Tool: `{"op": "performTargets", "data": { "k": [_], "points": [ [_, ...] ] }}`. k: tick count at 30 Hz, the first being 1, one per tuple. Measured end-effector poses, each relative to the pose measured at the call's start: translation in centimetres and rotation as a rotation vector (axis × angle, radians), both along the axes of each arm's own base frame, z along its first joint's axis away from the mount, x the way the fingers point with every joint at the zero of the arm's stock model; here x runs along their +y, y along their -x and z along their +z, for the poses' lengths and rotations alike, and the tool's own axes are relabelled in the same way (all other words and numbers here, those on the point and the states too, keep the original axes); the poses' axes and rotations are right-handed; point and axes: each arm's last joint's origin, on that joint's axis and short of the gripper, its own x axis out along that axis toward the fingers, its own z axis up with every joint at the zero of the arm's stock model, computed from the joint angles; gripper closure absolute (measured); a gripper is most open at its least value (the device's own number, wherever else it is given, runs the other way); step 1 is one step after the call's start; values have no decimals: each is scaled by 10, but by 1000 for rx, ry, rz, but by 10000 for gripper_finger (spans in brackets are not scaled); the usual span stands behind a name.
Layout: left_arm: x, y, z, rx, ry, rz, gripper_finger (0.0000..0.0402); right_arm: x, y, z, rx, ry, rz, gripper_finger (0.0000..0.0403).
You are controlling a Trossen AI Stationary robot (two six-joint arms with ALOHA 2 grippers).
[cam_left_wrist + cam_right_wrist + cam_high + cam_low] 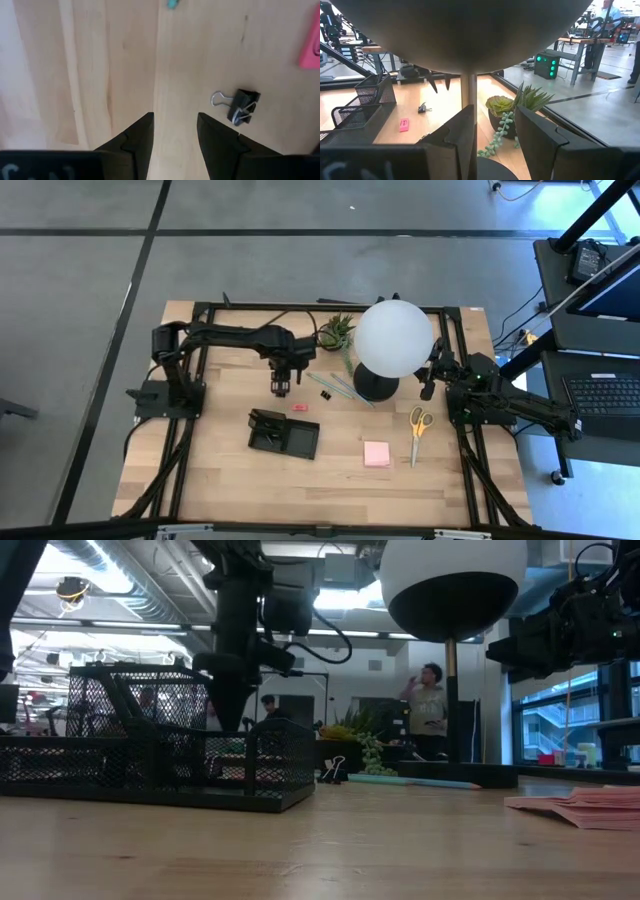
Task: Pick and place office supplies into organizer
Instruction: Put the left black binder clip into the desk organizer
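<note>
**A:** What does the overhead camera show?

**B:** A wooden table (230, 480). The largest thing on it is a white globe lamp (393, 338). Next is the black mesh organizer (284, 433), lying in front of the left arm. Smaller items lie apart on the wood: yellow-handled scissors (419, 432) near the right arm, a pink sticky-note pad (377, 454) beside them, pale-green pencils (345, 388) by the lamp base, and a small pink eraser (299, 408) just behind the organizer. None of these sit in the organizer.

**A:** What do the other cameras add?

**B:** The left wrist camera shows a black binder clip (240, 106) lying flat on the wood, a little off to one side of the fingers. The left gripper (175, 131) hangs above the table with its jaws parted a modest way and nothing between them. The table-level camera shows the organizer's mesh walls and people standing in the room behind.

**A:** And the right arm?

**B:** The right gripper (495, 131) waits beside the lamp, jaws partly open, empty. Its camera looks past the lamp stem to a small potted plant (512, 112).
</note>
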Motion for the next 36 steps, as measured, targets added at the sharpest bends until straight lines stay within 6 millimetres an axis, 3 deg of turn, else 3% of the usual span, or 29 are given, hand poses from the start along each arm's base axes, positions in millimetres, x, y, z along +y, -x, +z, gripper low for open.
{"op": "performTargets", "data": {
  "k": [6,14,26,36],
  "points": [
    [-2,0,0,-11,31,32,258,0,0,0,0,0,0,258],
    [-10,-2,0,-64,272,-13,258,0,0,0,0,0,0,258],
    [-9,-2,0,-62,265,-66,258,0,0,0,-1,-3,0,258],
    [-7,-7,-24,33,254,-71,258,0,0,0,-1,-1,0,258]
  ]
}}
